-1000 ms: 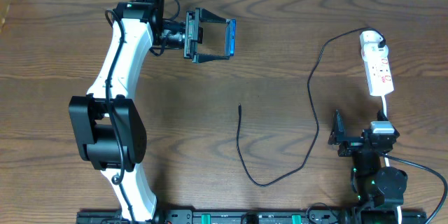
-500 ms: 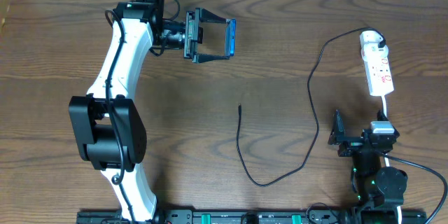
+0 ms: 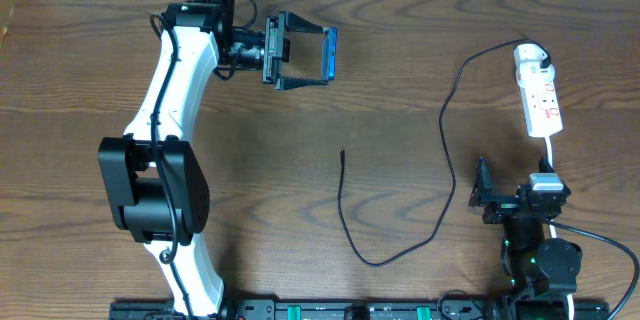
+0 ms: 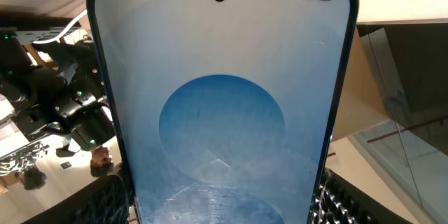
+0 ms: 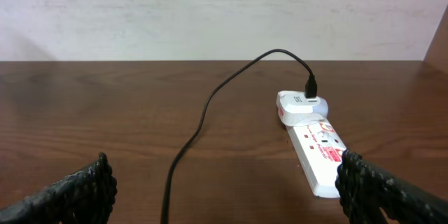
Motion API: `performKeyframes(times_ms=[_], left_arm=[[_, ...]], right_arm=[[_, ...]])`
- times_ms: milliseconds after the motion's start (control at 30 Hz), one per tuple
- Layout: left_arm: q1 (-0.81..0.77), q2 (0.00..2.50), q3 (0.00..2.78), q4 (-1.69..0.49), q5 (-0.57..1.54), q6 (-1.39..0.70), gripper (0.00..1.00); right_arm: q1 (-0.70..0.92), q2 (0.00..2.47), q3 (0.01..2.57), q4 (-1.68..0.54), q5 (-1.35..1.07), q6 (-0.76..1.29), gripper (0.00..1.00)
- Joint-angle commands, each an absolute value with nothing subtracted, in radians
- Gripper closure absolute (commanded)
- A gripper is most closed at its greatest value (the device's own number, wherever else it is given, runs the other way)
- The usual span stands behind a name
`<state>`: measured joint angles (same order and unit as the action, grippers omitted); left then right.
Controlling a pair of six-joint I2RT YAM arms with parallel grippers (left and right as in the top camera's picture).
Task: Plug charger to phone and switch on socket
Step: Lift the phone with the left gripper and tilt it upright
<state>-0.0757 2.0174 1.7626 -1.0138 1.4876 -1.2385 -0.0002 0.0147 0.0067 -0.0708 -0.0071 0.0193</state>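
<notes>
My left gripper [image 3: 312,55] is shut on the phone [image 3: 330,53] and holds it on edge above the far middle of the table. In the left wrist view the phone's blue screen [image 4: 221,105] fills the frame between the fingers. The black charger cable [image 3: 447,160] runs from its white plug head [image 3: 530,57], seated in the white socket strip [image 3: 541,100] at the far right, in a loop to its free tip [image 3: 342,153] at mid table. My right gripper [image 3: 483,198] is open and empty, near the front right. The right wrist view shows the strip [image 5: 318,150] and cable [image 5: 203,115] ahead.
The strip's white cord [image 3: 550,150] runs toward my right arm's base [image 3: 540,255]. The left arm [image 3: 170,110] stretches from the front left to the far middle. The table's far edge lies just behind the phone.
</notes>
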Motion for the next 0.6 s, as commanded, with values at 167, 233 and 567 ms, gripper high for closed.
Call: performKeyframes(times_ms=[167,233,567], left_arm=[[-0.074,1.986,1.783,-1.015,1.533,-1.251,0.93],[-0.074,1.986,1.783,-1.016,1.533,-1.251,0.93],[-0.074,1.986,1.783,-1.015,1.533,-1.251,0.93]], right_arm=[[0.015,0.009,0.006,-0.075,-0.002,0.033,0.01],[0.015,0.009,0.006,-0.075,-0.002,0.033,0.01],[0.015,0.009,0.006,-0.075,-0.002,0.033,0.01]])
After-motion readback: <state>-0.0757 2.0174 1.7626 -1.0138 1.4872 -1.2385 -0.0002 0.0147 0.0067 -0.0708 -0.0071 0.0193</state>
